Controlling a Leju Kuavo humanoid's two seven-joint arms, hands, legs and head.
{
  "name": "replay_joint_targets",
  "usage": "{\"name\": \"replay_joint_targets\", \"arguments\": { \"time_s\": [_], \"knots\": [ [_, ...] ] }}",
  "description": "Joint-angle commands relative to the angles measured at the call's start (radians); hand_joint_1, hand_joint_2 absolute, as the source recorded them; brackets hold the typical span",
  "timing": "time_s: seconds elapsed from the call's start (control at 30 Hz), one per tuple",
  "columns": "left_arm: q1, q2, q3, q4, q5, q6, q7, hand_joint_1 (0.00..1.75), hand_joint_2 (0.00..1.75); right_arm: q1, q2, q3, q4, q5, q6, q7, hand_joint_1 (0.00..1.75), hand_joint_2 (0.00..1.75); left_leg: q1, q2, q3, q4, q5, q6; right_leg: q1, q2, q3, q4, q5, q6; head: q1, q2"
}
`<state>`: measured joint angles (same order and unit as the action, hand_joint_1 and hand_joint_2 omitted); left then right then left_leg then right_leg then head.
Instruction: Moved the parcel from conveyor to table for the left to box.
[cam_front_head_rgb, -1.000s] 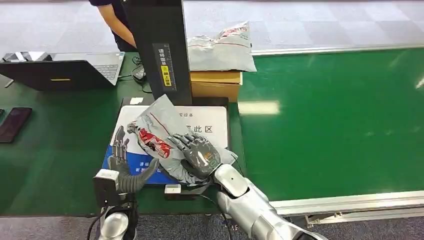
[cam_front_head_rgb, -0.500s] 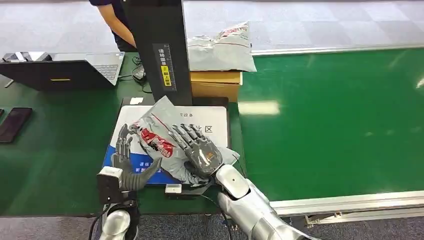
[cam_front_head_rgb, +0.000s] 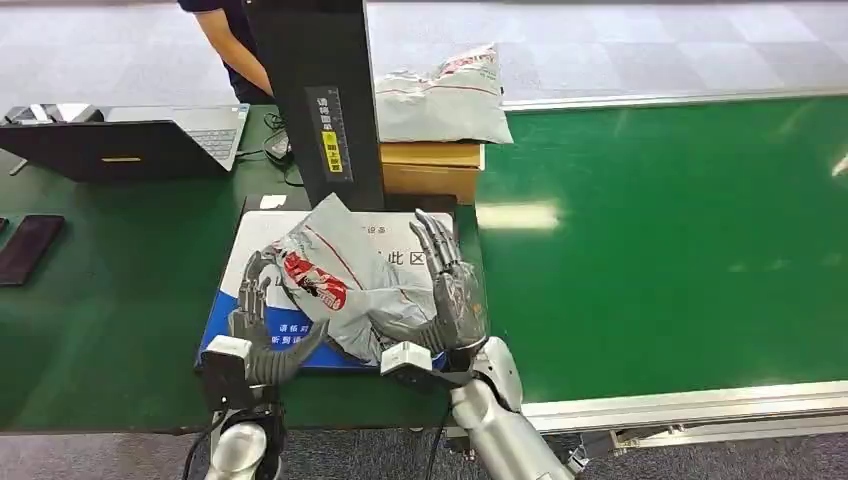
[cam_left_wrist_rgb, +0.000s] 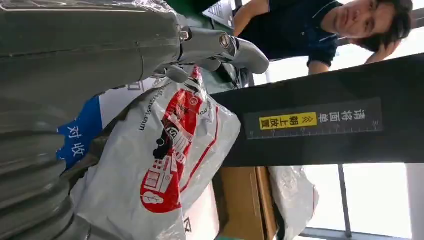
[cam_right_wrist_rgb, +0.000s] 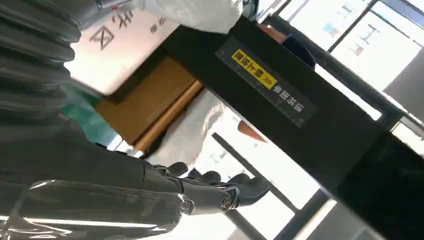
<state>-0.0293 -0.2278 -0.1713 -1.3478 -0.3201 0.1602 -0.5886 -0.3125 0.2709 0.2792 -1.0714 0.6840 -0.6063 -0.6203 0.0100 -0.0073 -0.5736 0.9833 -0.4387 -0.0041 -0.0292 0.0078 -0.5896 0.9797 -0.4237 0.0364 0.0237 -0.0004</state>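
Grey parcel (cam_front_head_rgb: 345, 290) lying on the white-and-blue mat (cam_front_head_rgb: 250, 335) by the black post (cam_front_head_rgb: 320, 95), off the conveyor (cam_front_head_rgb: 660, 240). Right hand (cam_front_head_rgb: 450, 290) raised beside it, fingers spread wide, holding nothing. Left hand (cam_front_head_rgb: 255, 320) cupped against the near edge, fingers apart. Best closed low around the edge, firm and gentle on slippery film, clear of the post.

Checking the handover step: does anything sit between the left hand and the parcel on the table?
Nothing visible does. The left hand is already at the near-left edge of the parcel, fingers against it. The right hand stands open on its other side.
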Motion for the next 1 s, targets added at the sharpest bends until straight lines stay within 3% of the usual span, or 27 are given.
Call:
{"name": "replay_joint_targets", "arguments": {
  "time_s": [0.03,0.43,0.53,1.0],
  "knots": [
    [0.034,0.028,-0.021,0.001,0.002,0.015,0.002,0.00,1.75,0.076,-0.115,0.115,-0.148,-0.209,0.117,0.003,0.00,0.00,0.000,-0.001,0.002,-0.001,-0.001,0.000,0.000,-0.002,0.003,-0.001,-0.001,-0.002,0.000,0.000],
    [0.056,0.078,-0.044,-0.103,-0.227,0.073,0.062,0.00,1.75,0.183,-0.149,0.082,-0.328,-0.272,0.125,-0.022,0.00,0.00,0.001,-0.002,0.002,-0.001,-0.001,0.000,0.001,-0.003,0.003,0.000,-0.002,-0.003,0.000,0.000],
    [0.015,0.115,-0.100,-0.093,-0.431,0.102,0.113,0.00,1.75,0.235,-0.154,0.076,-0.400,-0.272,0.125,-0.034,0.00,0.00,0.001,-0.003,0.002,-0.001,-0.001,0.000,0.001,-0.004,0.003,0.000,-0.002,-0.003,0.000,0.000],
    [-0.193,0.218,-0.276,0.047,-0.667,0.026,0.187,0.00,1.75,0.326,-0.157,0.039,-0.522,-0.295,0.133,-0.036,0.00,0.00,0.000,-0.005,0.003,-0.001,0.000,0.000,0.001,-0.006,0.003,-0.001,-0.002,-0.003,0.000,0.000]
  ]
}}
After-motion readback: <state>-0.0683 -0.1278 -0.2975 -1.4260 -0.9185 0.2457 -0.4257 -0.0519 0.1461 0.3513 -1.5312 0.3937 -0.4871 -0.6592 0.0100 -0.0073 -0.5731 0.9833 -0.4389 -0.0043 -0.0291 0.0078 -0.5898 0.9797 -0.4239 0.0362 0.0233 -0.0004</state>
